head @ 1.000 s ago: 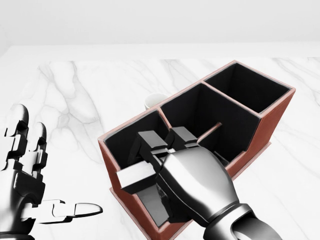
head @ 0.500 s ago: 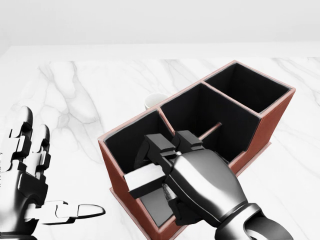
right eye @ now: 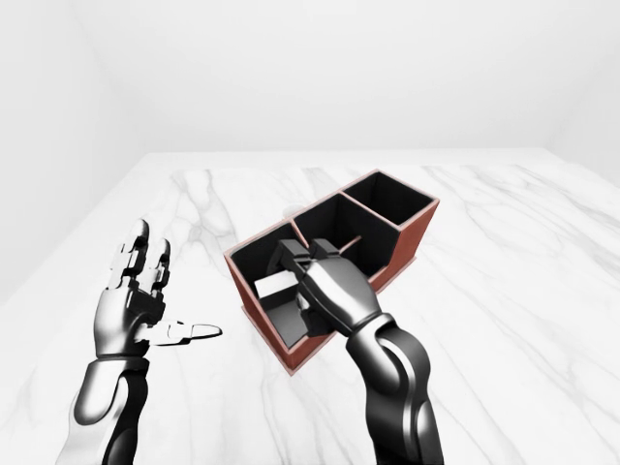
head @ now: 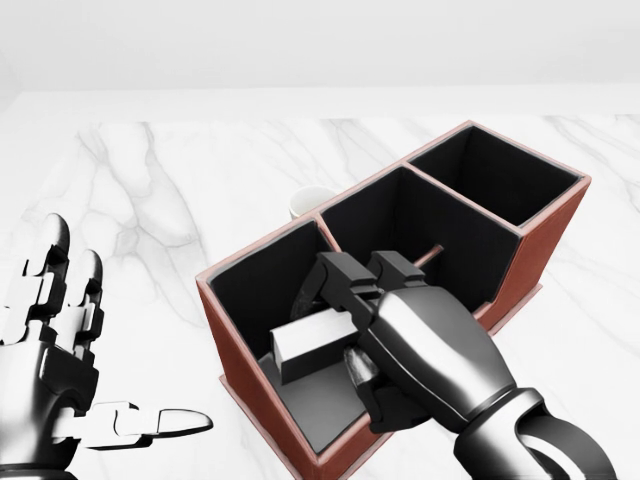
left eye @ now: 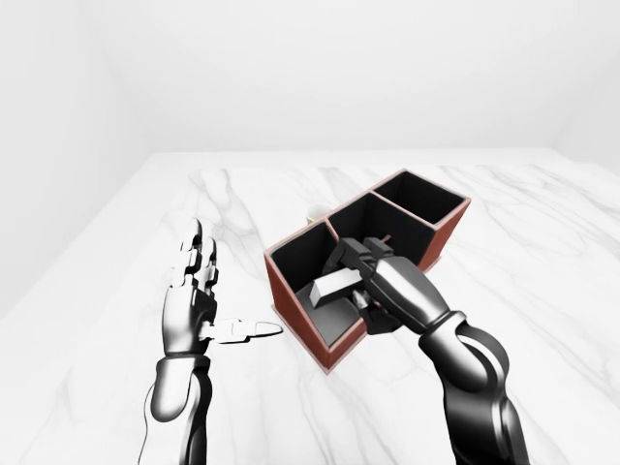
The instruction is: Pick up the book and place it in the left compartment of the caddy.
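Inside caddy (head: pixel 520 262) left compartment: book (head: pixel 312 346) pinched between right hand (head: pixel 425 350) fingers (head: pixel 340 283); left hand (head: pixel 55 375) spread.

Pretty clearly a simulated test scene, not any real room: just a white marble-look tabletop (left eye: pixel 542 252) with grey veining, plain blank white walls (left eye: pixel 320 68) behind. Maybe a bare studio setup, hard to say more.

Brick red, black and marble white

The caddy (head: pixel 545 245) was brick red outside with black inner walls; the book (head: pixel 315 345) looked pale grey. Both hands, the left hand (head: pixel 50 375) and the right hand (head: pixel 420 345), were glossy silver and black. Grey veins ran through the white marble table (head: pixel 180 190), and the cup (head: pixel 310 203) was cream.
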